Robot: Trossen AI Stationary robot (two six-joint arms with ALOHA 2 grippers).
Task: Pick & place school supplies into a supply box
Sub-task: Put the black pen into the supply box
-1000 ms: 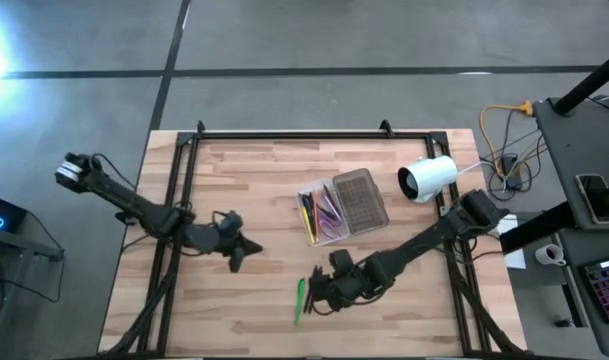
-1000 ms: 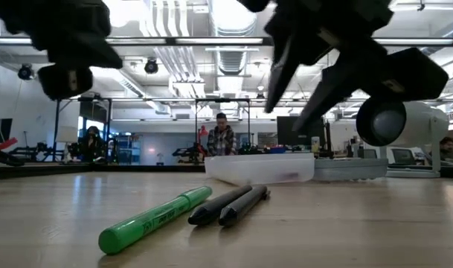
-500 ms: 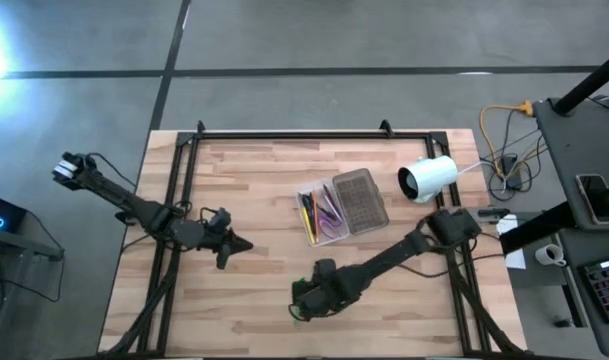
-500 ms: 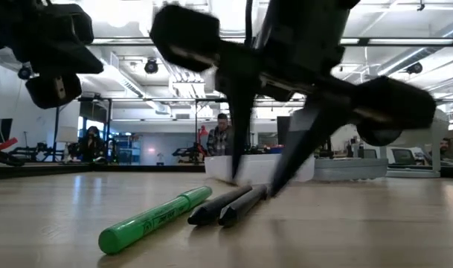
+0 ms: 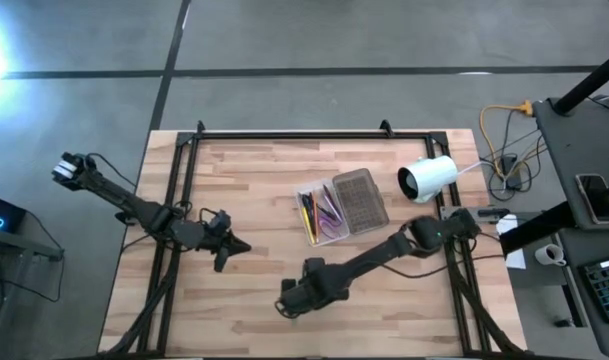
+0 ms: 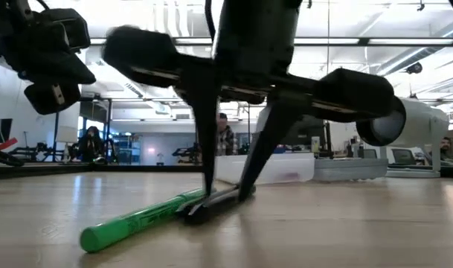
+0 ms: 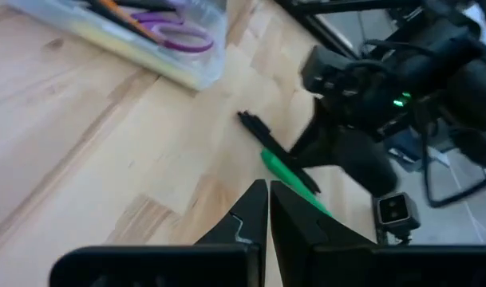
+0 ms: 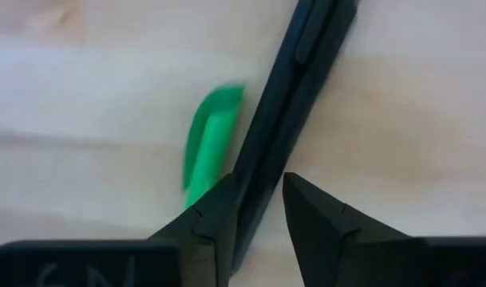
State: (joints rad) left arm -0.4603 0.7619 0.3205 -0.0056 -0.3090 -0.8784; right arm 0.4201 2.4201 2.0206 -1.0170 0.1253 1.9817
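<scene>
Two black pens (image 8: 294, 104) are lying at the counter's (image 5: 254, 180) six o'clock; right gripper (image 6: 226, 195) jaws are narrowly straddling them, probably mid-barrel. Light, stiff, slippery. Left gripper (image 7: 267, 209) jaws closed.

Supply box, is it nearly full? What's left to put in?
Partly done: the supply box already holds scissors and several pens. In hand: the right hand straddles the black pens on the table, not lifted. Left: those pens and the green marker. The left hand waits, shut.
</scene>
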